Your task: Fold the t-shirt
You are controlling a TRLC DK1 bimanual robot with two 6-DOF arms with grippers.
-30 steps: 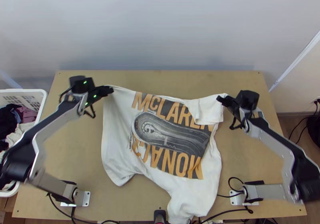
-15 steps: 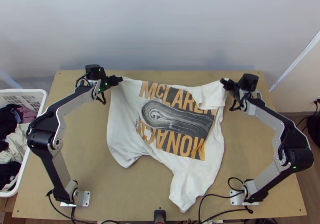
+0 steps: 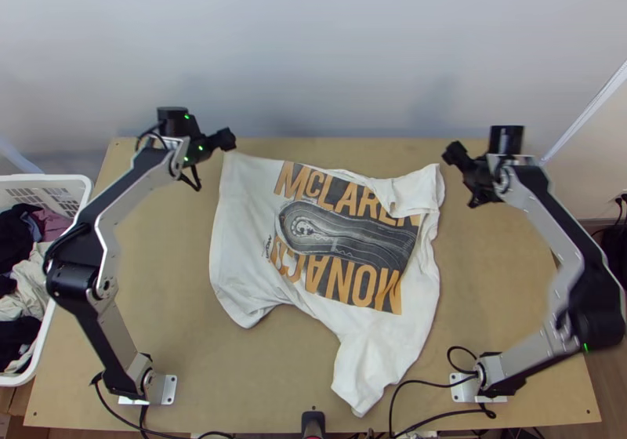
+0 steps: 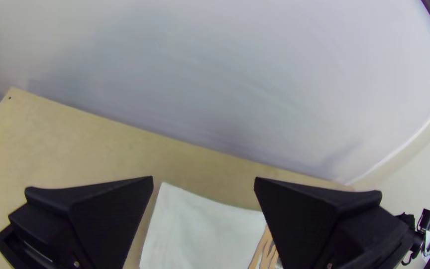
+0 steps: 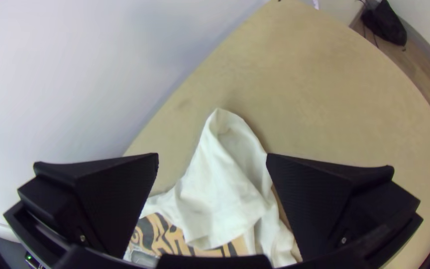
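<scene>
Near the far corners of the unevenly spread t-shirt (image 3: 345, 239), the left gripper (image 3: 227, 139) and right gripper (image 3: 454, 154) are being held open.

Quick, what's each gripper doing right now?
Left gripper: open, holding nothing.
Right gripper: open, holding nothing; fingers apart above the shirt.
</scene>
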